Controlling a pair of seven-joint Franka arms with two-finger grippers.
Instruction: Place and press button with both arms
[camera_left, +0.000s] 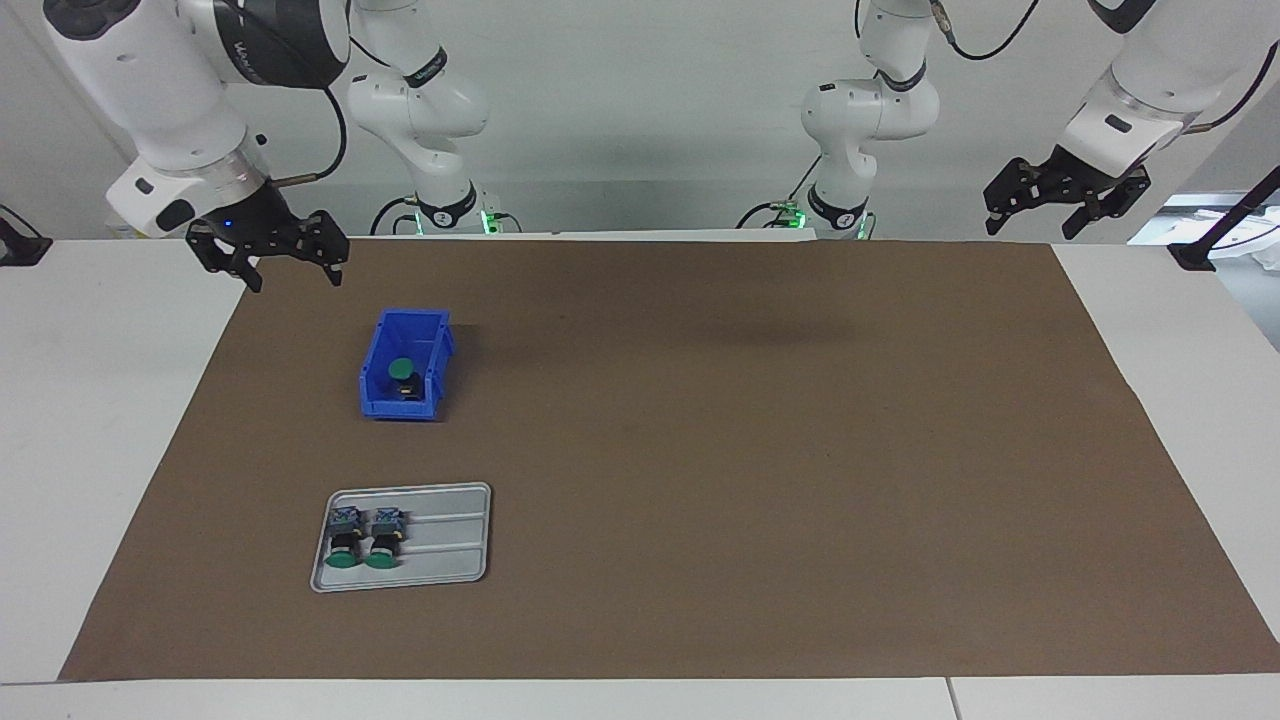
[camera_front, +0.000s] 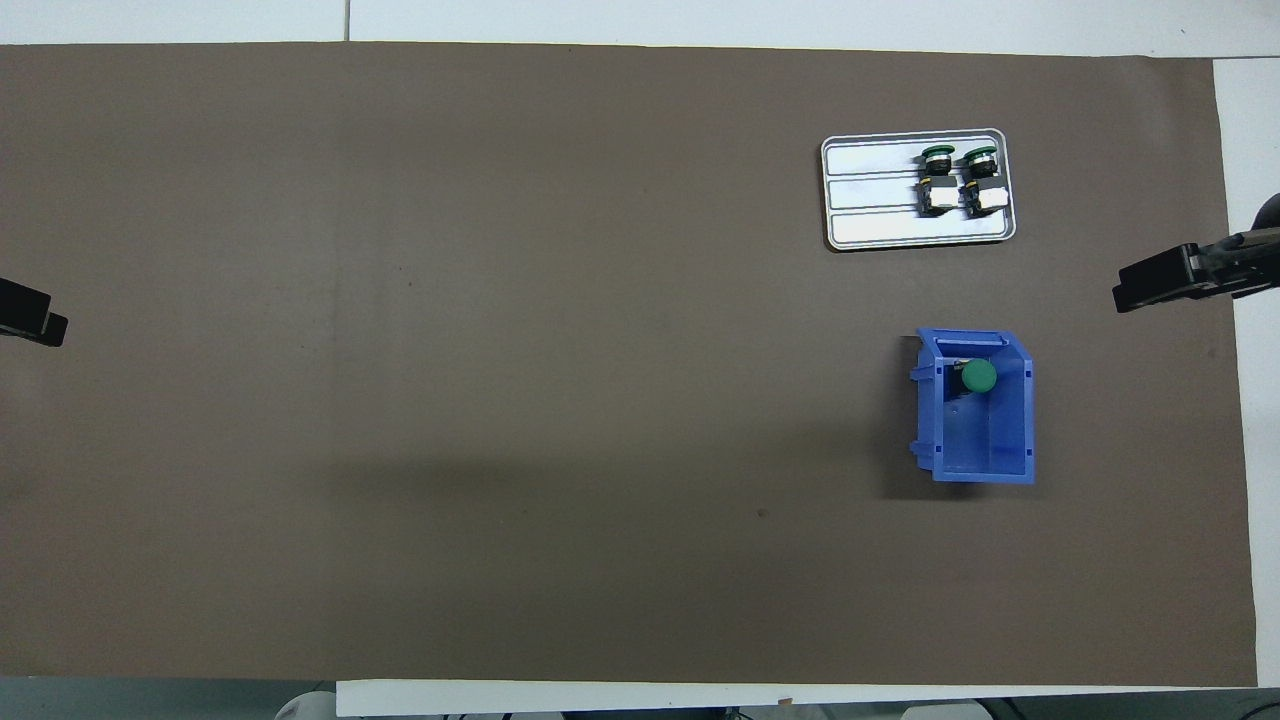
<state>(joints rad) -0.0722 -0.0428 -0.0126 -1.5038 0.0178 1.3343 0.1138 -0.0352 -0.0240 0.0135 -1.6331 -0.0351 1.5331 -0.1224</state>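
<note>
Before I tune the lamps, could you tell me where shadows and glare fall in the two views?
Facing view: a soft dark shadow lies on the brown mat toward the robots, and another beside the blue bin. Overhead view: the metal tray glares bright along its bare ribs, the bin casts a shadow on its side toward the left arm's end, and a faint broad shadow crosses the mat nearer the robots.

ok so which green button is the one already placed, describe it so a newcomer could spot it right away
Start at the brown mat, toward the right arm's end of the table, and find the blue bin. The button sits inside it, green cap facing up. The other two buttons lie side by side on the grey tray, farther from the robots; this one is alone and in the bin.
</note>
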